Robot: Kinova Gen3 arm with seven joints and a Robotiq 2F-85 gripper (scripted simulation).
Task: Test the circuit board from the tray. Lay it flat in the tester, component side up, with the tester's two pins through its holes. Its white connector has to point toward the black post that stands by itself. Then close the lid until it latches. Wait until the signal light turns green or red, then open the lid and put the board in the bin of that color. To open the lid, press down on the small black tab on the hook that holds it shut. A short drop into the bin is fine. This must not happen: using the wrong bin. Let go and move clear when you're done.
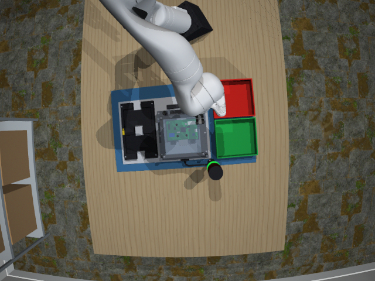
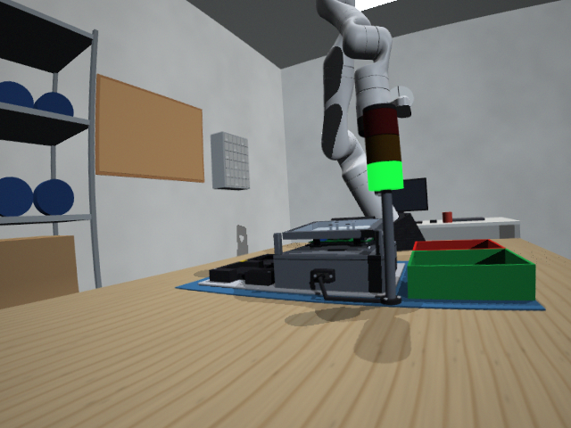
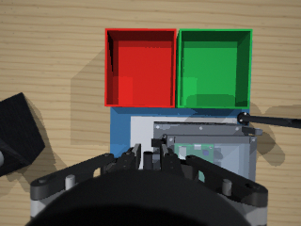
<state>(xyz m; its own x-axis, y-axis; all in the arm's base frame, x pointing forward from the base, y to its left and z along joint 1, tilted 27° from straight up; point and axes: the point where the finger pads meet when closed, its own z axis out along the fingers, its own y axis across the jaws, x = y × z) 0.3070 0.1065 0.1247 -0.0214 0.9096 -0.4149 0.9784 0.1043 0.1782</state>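
The green circuit board (image 1: 177,129) (image 3: 195,151) lies in the grey tester (image 1: 207,139) (image 2: 297,275) (image 3: 212,128) under the clear lid (image 1: 181,150) (image 2: 329,226) (image 3: 235,165). Its white connector (image 1: 191,122) (image 3: 182,152) shows through the lid. The lid lies over the tester; I cannot tell if it is latched. The signal light (image 1: 213,164) (image 2: 385,176) glows green. My gripper (image 3: 150,151) is slightly open and empty, by the tester's hook side. A dark round part shows between its fingertips, unclear. The top view shows the fingertips just past the arm.
The red bin (image 1: 239,98) (image 2: 454,244) (image 3: 146,71) and green bin (image 1: 236,137) (image 2: 467,281) (image 3: 212,71) stand side by side beside the tester. The black tray (image 1: 131,116) (image 2: 260,276) on its other side shows no board. The light's pole (image 2: 388,249) (image 3: 270,121) stands near the tester's corner.
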